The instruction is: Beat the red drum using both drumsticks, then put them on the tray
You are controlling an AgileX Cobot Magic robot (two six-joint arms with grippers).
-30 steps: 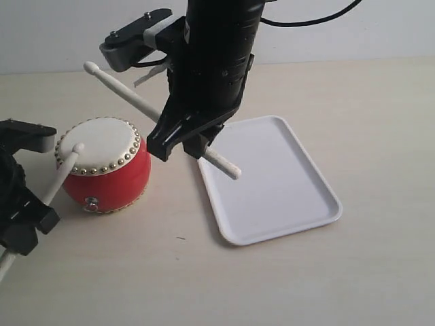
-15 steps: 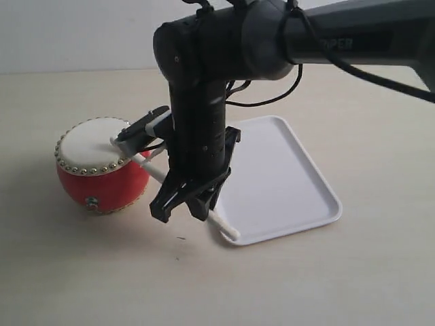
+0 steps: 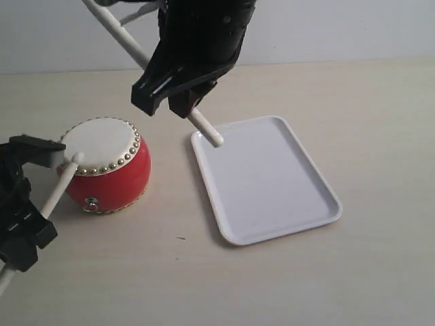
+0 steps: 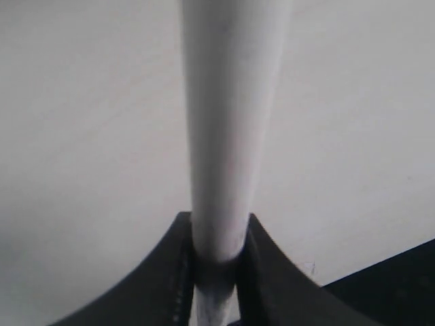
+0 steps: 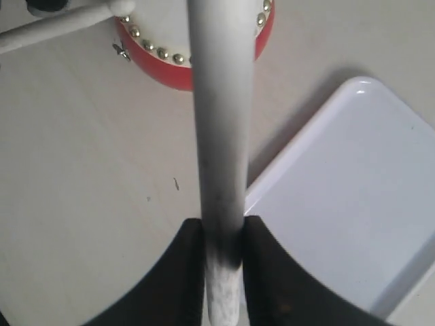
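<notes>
The red drum [image 3: 109,173] stands left of the white tray [image 3: 272,183]. My left gripper [image 3: 27,227] sits low at the left edge, shut on one drumstick [image 3: 60,182] whose rounded tip rests on the near-left rim of the cream skin. My right gripper [image 3: 168,105] hangs high above the table between drum and tray, shut on the other drumstick [image 3: 207,129]; its butt end points down at the tray's far-left corner and its tip runs off the top of the view. In the wrist views each stick is pinched between black jaws: left gripper [image 4: 217,238], right gripper [image 5: 223,234].
In the right wrist view, the drum [image 5: 170,73], the left stick's tip [image 5: 54,24] and a corner of the tray [image 5: 353,190] lie below the held stick [image 5: 217,102]. Bare beige tabletop [image 3: 306,285] surrounds everything.
Half a second ago the right stick was down on the drum and the left arm was out of view. Now the right arm is raised high and the left stick's tip is on the drum.
</notes>
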